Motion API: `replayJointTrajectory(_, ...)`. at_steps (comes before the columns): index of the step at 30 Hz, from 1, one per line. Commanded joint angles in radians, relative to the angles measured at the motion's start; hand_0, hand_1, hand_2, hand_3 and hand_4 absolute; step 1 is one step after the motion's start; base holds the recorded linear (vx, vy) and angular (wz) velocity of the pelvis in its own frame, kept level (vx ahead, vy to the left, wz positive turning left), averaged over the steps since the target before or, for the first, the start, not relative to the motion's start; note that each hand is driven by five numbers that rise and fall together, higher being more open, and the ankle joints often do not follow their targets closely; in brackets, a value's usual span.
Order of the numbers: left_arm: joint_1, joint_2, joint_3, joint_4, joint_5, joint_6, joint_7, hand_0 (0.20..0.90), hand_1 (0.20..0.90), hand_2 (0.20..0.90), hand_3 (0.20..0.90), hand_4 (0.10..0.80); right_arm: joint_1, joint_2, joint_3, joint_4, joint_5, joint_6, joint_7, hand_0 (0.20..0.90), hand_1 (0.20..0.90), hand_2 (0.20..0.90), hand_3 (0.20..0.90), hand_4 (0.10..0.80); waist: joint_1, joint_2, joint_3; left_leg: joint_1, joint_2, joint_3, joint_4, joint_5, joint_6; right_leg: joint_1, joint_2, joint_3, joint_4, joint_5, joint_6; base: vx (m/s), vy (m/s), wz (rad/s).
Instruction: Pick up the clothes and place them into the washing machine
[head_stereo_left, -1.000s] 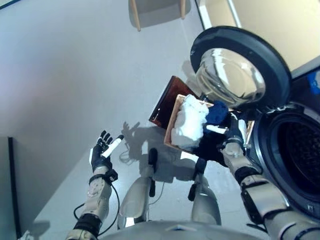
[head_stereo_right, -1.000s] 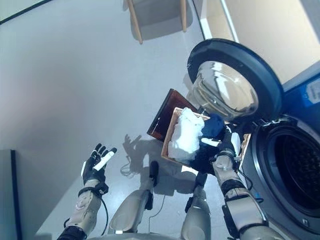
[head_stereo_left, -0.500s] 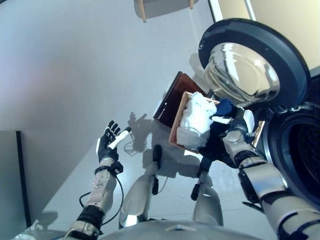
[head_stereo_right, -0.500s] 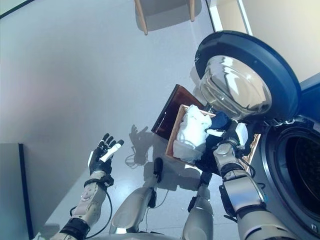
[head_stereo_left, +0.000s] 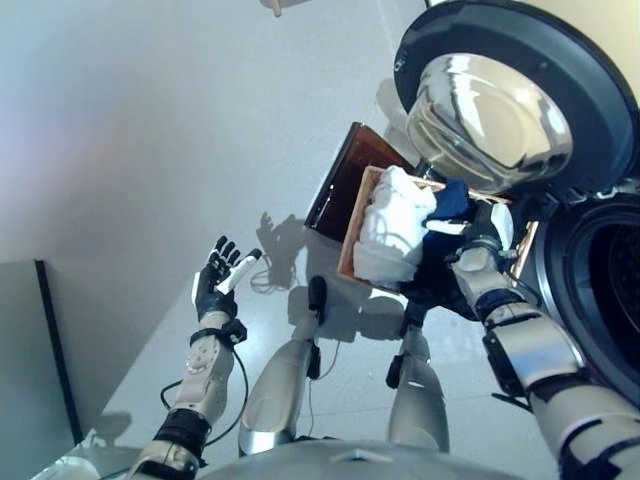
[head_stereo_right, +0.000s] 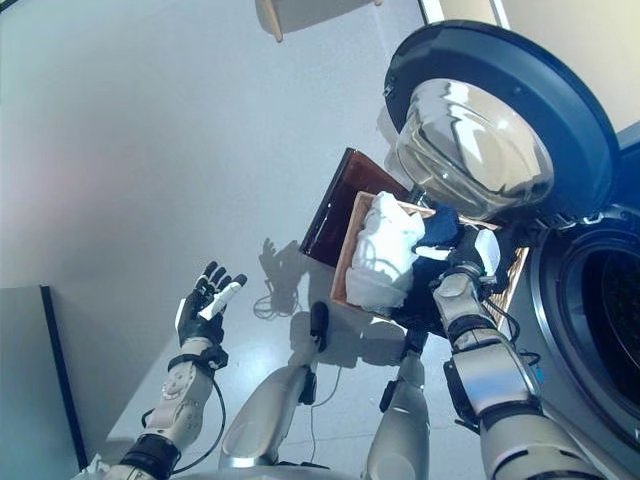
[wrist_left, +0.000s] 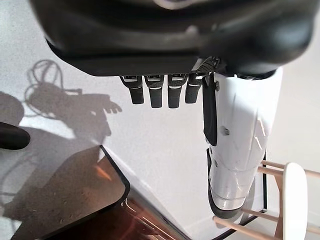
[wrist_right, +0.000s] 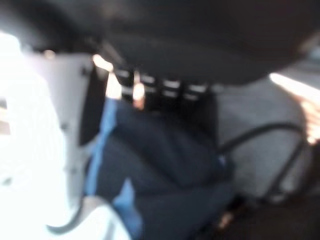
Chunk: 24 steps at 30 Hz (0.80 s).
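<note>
Clothes, a white piece (head_stereo_left: 392, 222) and a dark blue one (head_stereo_left: 447, 200), lie heaped in a wooden basket (head_stereo_left: 352, 232) on the floor just below the washing machine's open door (head_stereo_left: 515, 95). The right hand (head_stereo_left: 481, 238) is down at the blue garment with its fingers seemingly open over the cloth, though its blurred wrist view leaves this unsure. The left hand (head_stereo_left: 214, 287) hangs well apart over the bare floor, fingers straight and holding nothing.
</note>
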Motion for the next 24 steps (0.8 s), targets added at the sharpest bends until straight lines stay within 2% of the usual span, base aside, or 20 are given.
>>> replayJointTrajectory(1, -0.017, 0.040, 0.010, -0.102, -0.016, -0.058, -0.015, 0.900, 0.900, 0.900, 0.900, 0.800, -0.091, -0.019, 0.070, 0.025, -0.011, 0.017, 0.073, 0.900, 0.900, 0.900, 0.900, 0.800, 0.028, 0.040, 0.007, -0.035, -0.009, -0.058, 0.009, 0.013, -0.069, -0.017, -0.059, 0.005, 0.188, -0.065, 0.015, 0.003, -0.002, 0.03)
replayJointTrajectory(2, -0.021, 0.039, 0.010, -0.094, -0.014, -0.056, -0.018, 0.900, 0.900, 0.900, 0.900, 0.800, -0.086, -0.023, 0.068, 0.027, -0.014, 0.017, 0.081, 0.856, 0.856, 0.856, 0.856, 0.769, 0.028, 0.043, 0.006, -0.036, -0.009, -0.059, 0.009, 0.013, -0.069, -0.020, -0.060, 0.005, 0.191, -0.067, 0.015, 0.000, 0.000, 0.00)
replayJointTrajectory(3, -0.025, 0.038, 0.009, -0.086, -0.014, -0.055, -0.021, 0.900, 0.900, 0.900, 0.900, 0.800, -0.082, -0.025, 0.069, 0.031, -0.018, 0.020, 0.088, 0.656, 0.656, 0.656, 0.656, 0.625, 0.027, 0.045, 0.006, -0.036, -0.009, -0.061, 0.008, 0.012, -0.069, -0.025, -0.060, 0.006, 0.194, -0.069, 0.015, 0.000, 0.000, 0.00)
replayJointTrajectory(4, -0.025, 0.038, 0.009, -0.086, -0.014, -0.055, -0.021, 0.900, 0.900, 0.900, 0.900, 0.800, -0.082, -0.025, 0.069, 0.031, -0.018, 0.020, 0.088, 0.595, 0.595, 0.595, 0.595, 0.582, 0.027, 0.045, 0.006, -0.036, -0.009, -0.061, 0.008, 0.012, -0.069, -0.025, -0.060, 0.006, 0.194, -0.069, 0.015, 0.005, 0.017, -0.04)
replayJointTrajectory(5, -0.033, 0.038, 0.007, -0.081, -0.014, -0.054, -0.024, 0.900, 0.900, 0.900, 0.900, 0.800, -0.082, -0.032, 0.071, 0.045, -0.028, 0.024, 0.099, 0.200, 0.200, 0.200, 0.200, 0.300, 0.029, 0.050, 0.004, -0.037, -0.010, -0.062, 0.007, 0.012, -0.070, -0.032, -0.061, 0.010, 0.200, -0.072, 0.015, 0.000, 0.000, 0.00)
replayJointTrajectory(17, -0.037, 0.032, 0.004, -0.081, -0.011, -0.055, -0.029, 0.900, 0.900, 0.900, 0.900, 0.800, -0.084, -0.068, 0.028, 0.063, -0.025, 0.025, 0.078, 0.200, 0.200, 0.200, 0.200, 0.300, 0.023, 0.065, -0.003, -0.028, -0.010, -0.064, 0.003, 0.013, -0.075, -0.045, -0.059, 0.021, 0.220, -0.085, 0.014, 0.001, 0.002, -0.01)
replayJointTrajectory(21, -0.036, 0.030, 0.009, -0.069, -0.011, -0.056, -0.029, 0.900, 0.900, 0.900, 0.900, 0.800, -0.065, -0.073, 0.006, 0.054, -0.006, 0.019, 0.069, 0.200, 0.200, 0.200, 0.200, 0.300, 0.018, 0.062, -0.011, -0.010, -0.009, -0.064, 0.003, 0.009, -0.077, -0.030, -0.058, 0.024, 0.221, -0.090, 0.013, 0.008, -0.001, 0.00)
replayJointTrajectory(24, -0.039, 0.029, 0.026, -0.027, -0.008, -0.060, -0.019, 0.900, 0.900, 0.900, 0.900, 0.800, -0.015, -0.079, -0.054, 0.007, 0.052, -0.010, 0.033, 0.200, 0.200, 0.200, 0.200, 0.300, 0.000, 0.049, -0.025, 0.024, -0.004, -0.056, 0.004, 0.002, -0.079, 0.007, -0.053, 0.028, 0.214, -0.090, 0.013, 0.045, -0.011, -0.10)
